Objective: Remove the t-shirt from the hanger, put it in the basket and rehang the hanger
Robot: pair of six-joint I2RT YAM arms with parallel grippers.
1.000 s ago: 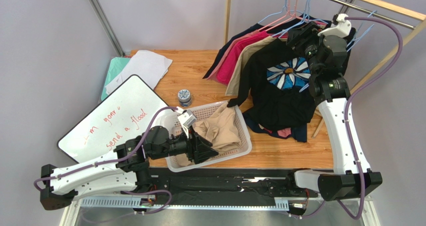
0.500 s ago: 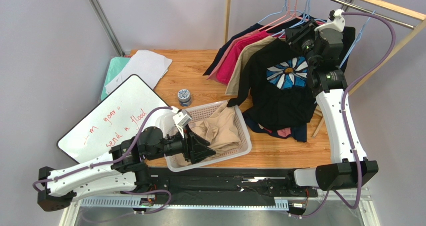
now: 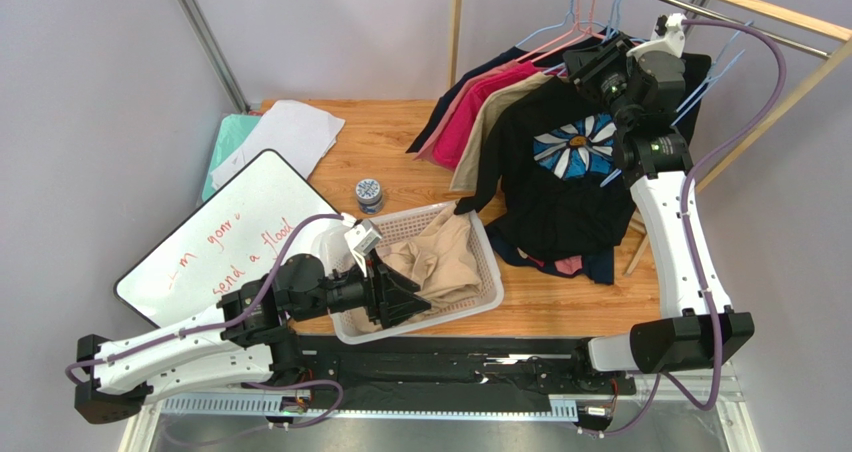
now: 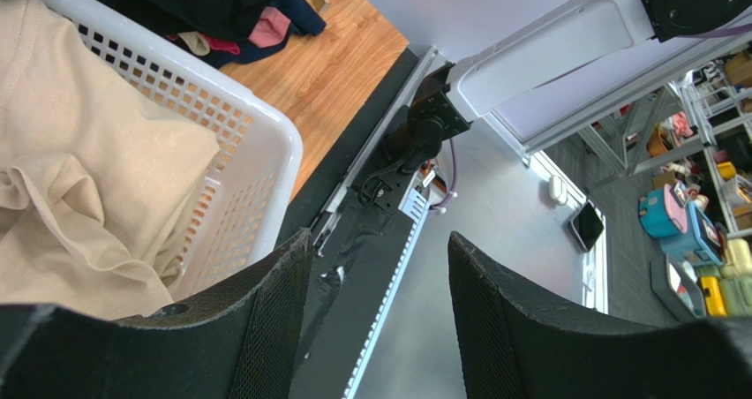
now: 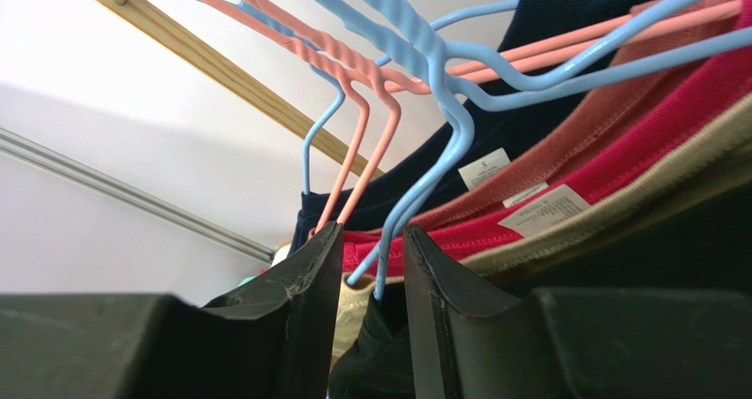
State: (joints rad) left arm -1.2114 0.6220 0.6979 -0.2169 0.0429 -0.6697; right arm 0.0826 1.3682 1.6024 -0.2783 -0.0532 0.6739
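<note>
Right hand (image 3: 588, 67) at the collar of the black daisy-print t-shirt (image 3: 560, 187), hung among other shirts (image 3: 490, 102); left hand (image 3: 412, 300) over the perforated white basket (image 3: 494, 272). Left wrist: fingers (image 4: 265, 328) spread wide, creased beige cloth (image 4: 79, 152) beside them. Right wrist: fingers (image 5: 300, 311) narrowly parted around a ridged blue wire hanger (image 5: 441, 108)

A robotics laboratory is indicated; the wooden tabletop (image 3: 400, 142) is enclosed by plain pale partition walls (image 3: 100, 72) and a bare metal post (image 3: 207, 42); the left arm (image 3: 170, 350) and the right arm (image 3: 685, 262), white and trailing purple cables, are bolted to a black base rail (image 3: 450, 367) at the near edge; a whiteboard (image 3: 220, 242) with red handwriting is laid on the table; beyond the table, in the left wrist view, a grey floor (image 4: 494, 240) and metal shelving (image 4: 706, 99) stocked with coloured storage bins (image 4: 662, 215) are seen.
</note>
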